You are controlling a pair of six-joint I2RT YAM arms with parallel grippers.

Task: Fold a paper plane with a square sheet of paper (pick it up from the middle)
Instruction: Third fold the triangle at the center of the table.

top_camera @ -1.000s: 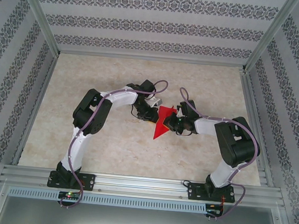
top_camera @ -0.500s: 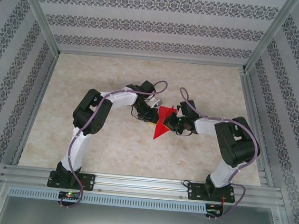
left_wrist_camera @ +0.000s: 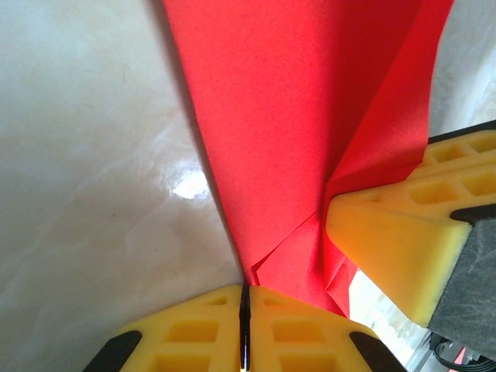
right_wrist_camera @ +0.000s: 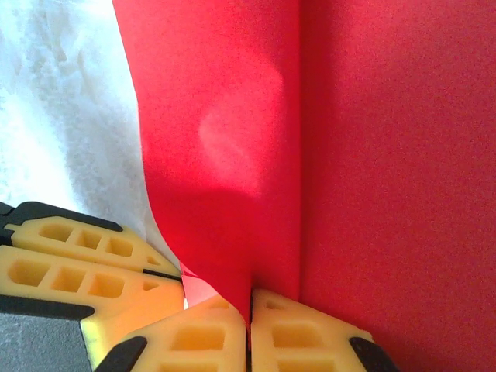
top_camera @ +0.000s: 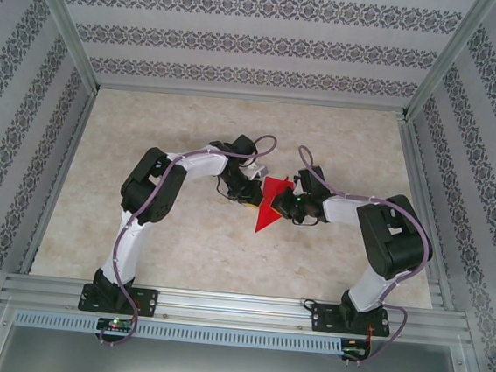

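Note:
The square sheet of paper [top_camera: 269,202] is bright red and creased into a narrow shape, its sharp tip pointing toward the near edge of the table. It is held between both arms over the middle of the table. My left gripper [top_camera: 257,192] is at its left edge. In the left wrist view, the yellow fingers [left_wrist_camera: 194,325] are pressed together on a creased corner of the red paper [left_wrist_camera: 279,139]. My right gripper [top_camera: 287,205] pinches the opposite edge. The right wrist view has the jaws closed on a fold of the paper [right_wrist_camera: 232,155].
The marbled table top [top_camera: 182,232] lies under the paper. Aluminium frame rails and patterned walls [top_camera: 261,47] close it in on three sides. The other gripper's yellow fingers [left_wrist_camera: 395,248] sit very close in each wrist view, including [right_wrist_camera: 77,271].

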